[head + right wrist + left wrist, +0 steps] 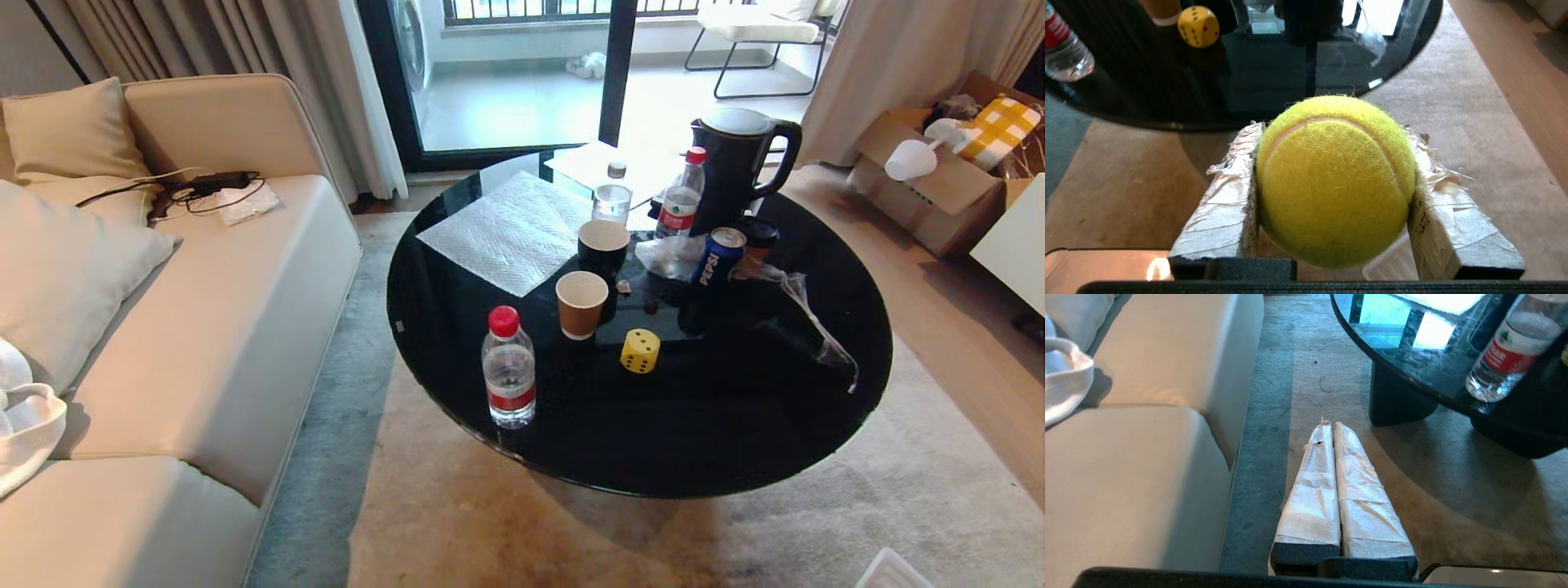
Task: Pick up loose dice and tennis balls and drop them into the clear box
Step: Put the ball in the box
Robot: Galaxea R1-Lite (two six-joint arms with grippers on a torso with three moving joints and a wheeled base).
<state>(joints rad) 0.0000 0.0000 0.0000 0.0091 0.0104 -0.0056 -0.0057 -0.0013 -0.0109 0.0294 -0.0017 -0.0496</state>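
While the right gripper (1333, 134) clamps 1 fuzzy tennis ball (1333, 179) between taped fingers (1229, 196), a rounded yellow die (640, 351) sits on glossy black table (718, 425). Left gripper (1329, 425) pressed closed, empty, above carpet (1298, 367).

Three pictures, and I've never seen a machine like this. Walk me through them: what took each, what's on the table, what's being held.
A wheeled robot with two arms took them. The wide picture comes from its head camera, looking down at a round black table beside a sofa. On it stand a yellow die, water bottles, paper cups, a soda can and a kettle. The other two come from wrist cameras. The left gripper is shut and empty above the carpet. The right gripper clamps a tennis ball.
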